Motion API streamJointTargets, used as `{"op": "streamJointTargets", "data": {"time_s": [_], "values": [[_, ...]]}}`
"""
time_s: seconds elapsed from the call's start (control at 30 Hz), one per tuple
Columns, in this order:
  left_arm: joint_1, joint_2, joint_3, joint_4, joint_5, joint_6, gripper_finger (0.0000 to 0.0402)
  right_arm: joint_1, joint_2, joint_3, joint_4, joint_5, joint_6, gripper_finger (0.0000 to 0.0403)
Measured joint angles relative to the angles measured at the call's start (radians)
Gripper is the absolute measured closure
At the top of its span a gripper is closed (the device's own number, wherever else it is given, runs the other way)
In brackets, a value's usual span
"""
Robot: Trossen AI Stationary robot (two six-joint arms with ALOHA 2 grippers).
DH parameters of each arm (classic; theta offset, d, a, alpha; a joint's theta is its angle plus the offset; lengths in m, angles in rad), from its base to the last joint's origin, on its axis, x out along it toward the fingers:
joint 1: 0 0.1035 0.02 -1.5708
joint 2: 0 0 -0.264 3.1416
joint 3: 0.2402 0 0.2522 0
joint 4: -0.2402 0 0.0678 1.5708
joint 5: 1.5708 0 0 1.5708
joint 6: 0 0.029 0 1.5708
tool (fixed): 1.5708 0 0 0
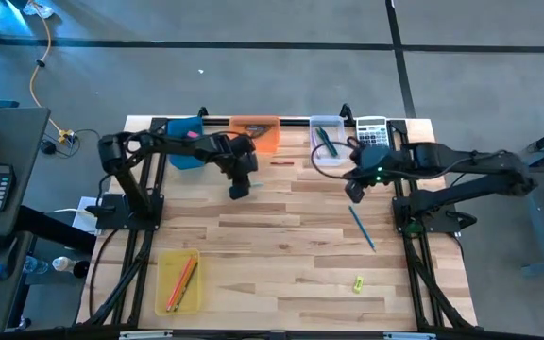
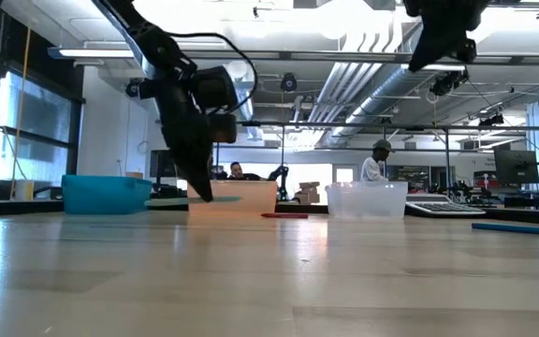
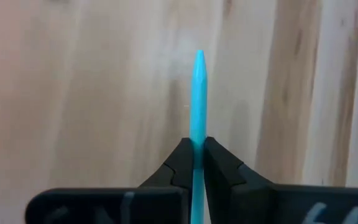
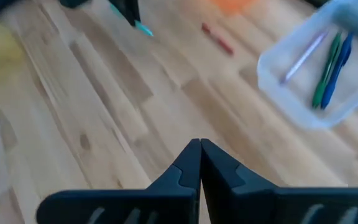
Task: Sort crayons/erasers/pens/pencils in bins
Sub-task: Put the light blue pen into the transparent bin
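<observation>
Teal pen (image 3: 198, 93) pinched inside left tool (image 3: 197, 163).

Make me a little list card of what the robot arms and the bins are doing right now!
left end effector: shut on a teal pen, low over the table's middle
right end effector: shut, empty, raised near the clear bin
clear bin: holds pens
yellow bin: holds orange pencils
loose on table: blue pen, red stick
</observation>
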Motion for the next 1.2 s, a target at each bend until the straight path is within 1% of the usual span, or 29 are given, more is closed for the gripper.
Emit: {"op": "streamJointTargets", "data": {"time_s": [0.13, 0.23, 0.37, 0.5, 0.6, 0.77, 0.93, 1.03, 1.1, 1.2], "values": [[-0.002, -0.024, 0.0, 0.009, 0.004, -0.013, 0.04, -0.035, -0.014, 0.0, 0.056, -0.006, -0.044, 0.0403], [-0.017, -0.031, 0.0, 0.019, 0.007, -0.028, 0.04, -0.058, 0.004, 0.001, 0.107, -0.053, -0.081, 0.0403], [-0.043, -0.054, 0.002, 0.081, 0.021, -0.047, 0.04, -0.077, 0.057, 0.0, 0.212, -0.126, -0.14, 0.0403], [-0.07, -0.068, 0.002, 0.156, 0.084, -0.111, 0.0401, -0.084, 0.137, 0.001, 0.313, -0.165, -0.24, 0.0396], [-0.083, -0.07, 0.003, 0.199, 0.128, -0.17, 0.0401, -0.096, 0.207, 0.001, 0.364, -0.214, -0.329, 0.0374], [-0.102, -0.07, 0.003, 0.249, 0.165, -0.235, 0.0401, -0.112, 0.335, 0.001, 0.433, -0.294, -0.452, 0.0315], [-0.115, -0.07, 0.003, 0.29, 0.212, -0.334, 0.0401, -0.111, 0.447, 0.001, 0.528, -0.302, -0.573, 0.0266], [-0.115, -0.07, 0.003, 0.317, 0.249, -0.405, 0.0401, -0.103, 0.484, 0.001, 0.587, -0.302, -0.648, 0.0253], [-0.115, -0.07, 0.003, 0.323, 0.255, -0.444, 0.0401, -0.101, 0.489, 0.001, 0.619, -0.303, -0.693, 0.025], [-0.113, -0.07, 0.004, 0.346, 0.3, -0.514, 0.0401, -0.1, 0.489, 0.001, 0.658, -0.3, -0.762, 0.025]]}}
